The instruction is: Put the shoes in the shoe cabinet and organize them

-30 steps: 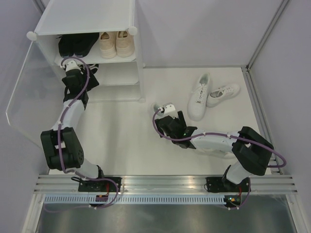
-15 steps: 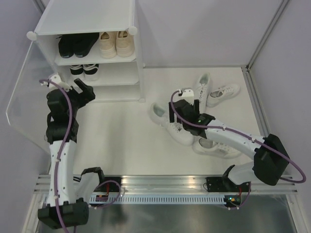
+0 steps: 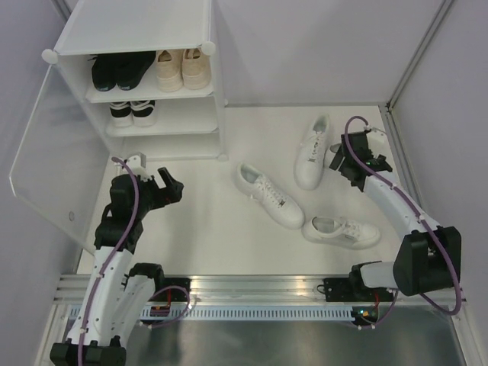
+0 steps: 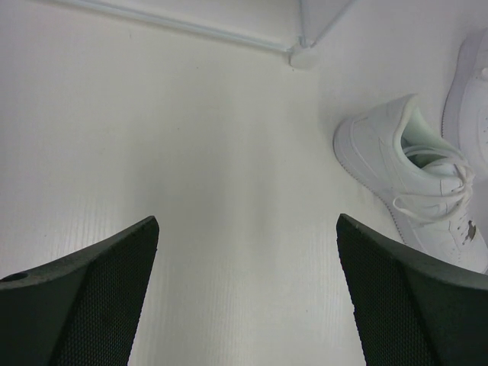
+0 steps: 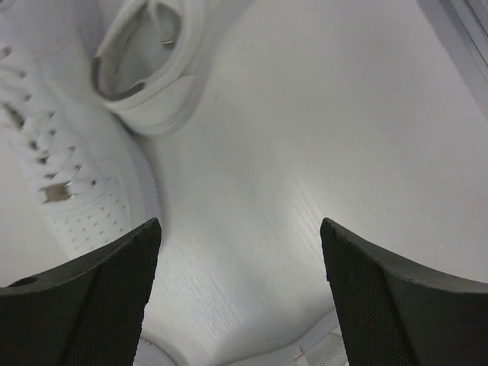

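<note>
I hold the left tool [image 3: 166, 187] over bare bench [image 3: 206, 236] in front of the shoe cabinet [image 3: 137, 34]. Its fingers are spread wide with nothing between them, and its wrist view shows only white surface in the gap. The heel of the middle white sneaker [image 3: 269, 195] shows off to the right in that view.

The right tool [image 3: 352, 160] hangs over the far right of the bench, also spread and gripping nothing. It is directly above a half-hidden white sneaker [image 3: 333, 157], whose open collar shows at the top left of the right wrist view. That shoe lies against the far white sneaker [image 3: 313, 152]. The near white sneaker [image 3: 341, 231] lies on its own closer to the arm bases.

The cabinet stands in the far left corner with its frosted door panel [image 3: 38, 175] swung open to the left. Inside, the black pair [image 3: 118, 70] and the beige pair [image 3: 183, 69] sit side by side on one shelf. The black-and-white pair [image 3: 131, 112] sits on the shelf below.
</note>
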Robot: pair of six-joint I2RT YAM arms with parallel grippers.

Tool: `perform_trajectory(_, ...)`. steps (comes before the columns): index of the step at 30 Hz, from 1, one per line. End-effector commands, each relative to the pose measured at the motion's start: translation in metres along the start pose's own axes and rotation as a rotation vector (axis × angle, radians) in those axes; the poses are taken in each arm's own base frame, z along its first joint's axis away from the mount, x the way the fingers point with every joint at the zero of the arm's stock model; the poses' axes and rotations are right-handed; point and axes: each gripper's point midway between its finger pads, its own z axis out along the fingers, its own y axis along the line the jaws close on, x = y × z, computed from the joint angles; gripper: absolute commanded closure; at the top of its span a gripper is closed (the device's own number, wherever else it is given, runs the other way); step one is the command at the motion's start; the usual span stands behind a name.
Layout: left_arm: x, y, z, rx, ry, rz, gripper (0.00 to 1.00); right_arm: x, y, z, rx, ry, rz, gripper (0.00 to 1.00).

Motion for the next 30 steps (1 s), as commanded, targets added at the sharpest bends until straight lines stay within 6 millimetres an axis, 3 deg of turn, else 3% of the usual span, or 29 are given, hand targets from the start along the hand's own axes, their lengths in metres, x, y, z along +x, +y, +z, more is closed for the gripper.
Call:
perform_trajectory(1,-0.004,-0.004,-0.004,0.012,-0.031,0.066,0.00,-0.001,-0.022,0.015,0.018,0.054,0.151,0.12)
perform_trajectory(8,-0.003,-0.004,-0.008,-0.013,-0.046,0.101,0.00,-0.020,-0.041,0.047,0.058,0.056,0.294,0.13)
perform_trajectory(15,-0.004,-0.004,-0.008,-0.019,-0.053,0.115,0.00,-0.035,-0.031,0.078,0.076,0.055,0.345,0.13)
perform_trajectory(24,-0.004,-0.002,-0.008,-0.029,-0.052,0.117,0.00,-0.063,-0.001,0.113,0.023,0.048,0.403,0.16)
perform_trajectory(29,-0.005,-0.002,-0.008,-0.031,-0.050,0.118,0.00,-0.050,0.006,0.140,0.053,0.106,0.411,0.16)
perform_trajectory(30,-0.004,-0.002,-0.008,-0.033,-0.049,0.120,0.00,-0.039,0.004,0.149,0.073,0.131,0.403,0.16)
